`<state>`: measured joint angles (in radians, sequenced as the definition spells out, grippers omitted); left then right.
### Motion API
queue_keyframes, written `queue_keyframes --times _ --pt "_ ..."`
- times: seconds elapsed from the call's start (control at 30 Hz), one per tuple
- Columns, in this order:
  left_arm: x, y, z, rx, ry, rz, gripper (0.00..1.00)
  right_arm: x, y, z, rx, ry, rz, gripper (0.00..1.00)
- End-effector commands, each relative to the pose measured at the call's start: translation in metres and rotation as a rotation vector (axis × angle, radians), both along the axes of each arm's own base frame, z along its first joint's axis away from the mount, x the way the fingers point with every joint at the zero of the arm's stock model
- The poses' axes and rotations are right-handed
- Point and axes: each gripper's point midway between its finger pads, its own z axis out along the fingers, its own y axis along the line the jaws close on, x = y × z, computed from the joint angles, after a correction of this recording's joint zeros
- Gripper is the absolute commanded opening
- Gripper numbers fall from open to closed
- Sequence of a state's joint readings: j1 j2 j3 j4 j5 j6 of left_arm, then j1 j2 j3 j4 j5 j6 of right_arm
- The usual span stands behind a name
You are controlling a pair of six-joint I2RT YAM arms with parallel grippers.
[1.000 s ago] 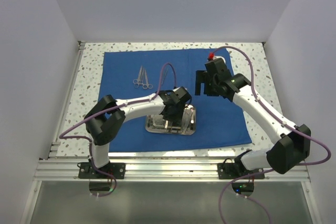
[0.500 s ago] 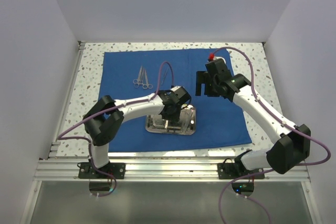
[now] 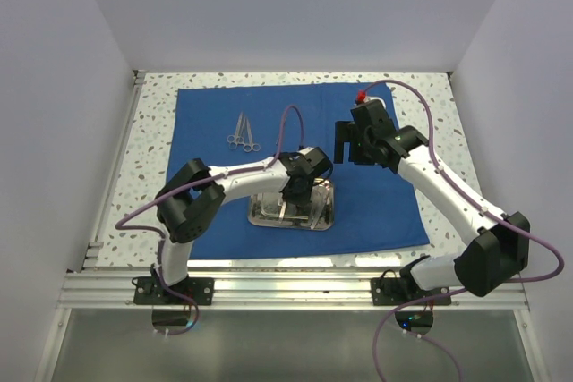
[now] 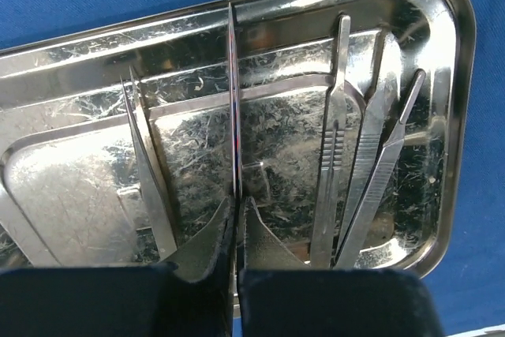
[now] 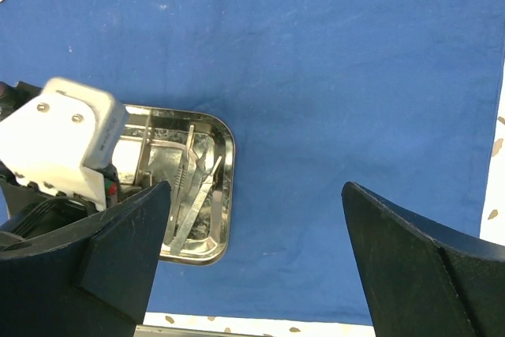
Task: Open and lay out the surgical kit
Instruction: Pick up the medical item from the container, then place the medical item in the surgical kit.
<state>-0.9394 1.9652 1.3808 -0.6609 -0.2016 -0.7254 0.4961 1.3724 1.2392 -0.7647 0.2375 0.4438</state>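
The royal-blue cloth (image 3: 376, 212) lies spread flat on the table. The steel tray (image 3: 327, 221) sits on its near middle. My left gripper (image 3: 291, 199) is down in the tray. In the left wrist view it (image 4: 235, 215) is shut on a thin steel instrument (image 4: 232, 100) seen edge-on, which reaches toward the tray's far rim (image 4: 461, 76). Tweezers (image 4: 146, 163) lie to its left and slim steel handles (image 4: 331, 155) to its right. Scissor-like instruments (image 3: 243, 131) lie on the cloth at the far left. My right gripper (image 3: 345, 142) hovers open and empty above the cloth (image 5: 331, 76).
The speckled tabletop (image 3: 157, 123) borders the cloth on all sides. White walls enclose the table on three sides. In the right wrist view the left arm's white wrist housing (image 5: 63, 140) covers the tray's left part (image 5: 229, 155).
The left arm's elbow and wrist have shifted slightly to the right over the tray. The right arm has not moved.
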Motion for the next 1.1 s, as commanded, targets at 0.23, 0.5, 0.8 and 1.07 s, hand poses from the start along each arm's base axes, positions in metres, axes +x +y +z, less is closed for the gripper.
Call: queue_keyframes --times 0.23,0.5,0.8,1.07 --pt "0.032 -0.009 0.085 -0.050 -0.133 -0.002 0.00 -0.005 -0.015 0.014 -0.017 -0.031 -0.026 0.94" --pt "0.110 0.019 0.133 -0.047 -0.273 0.066 0.00 -0.017 -0.019 0.010 0.012 -0.014 -0.052 0.94" --pt "0.230 0.036 0.121 -0.013 -0.398 0.123 0.02 -0.042 -0.024 0.011 0.061 0.006 -0.073 0.94" --pt "0.278 0.049 0.077 -0.035 -0.383 0.190 0.45 -0.061 -0.034 0.009 0.061 0.018 -0.099 0.94"
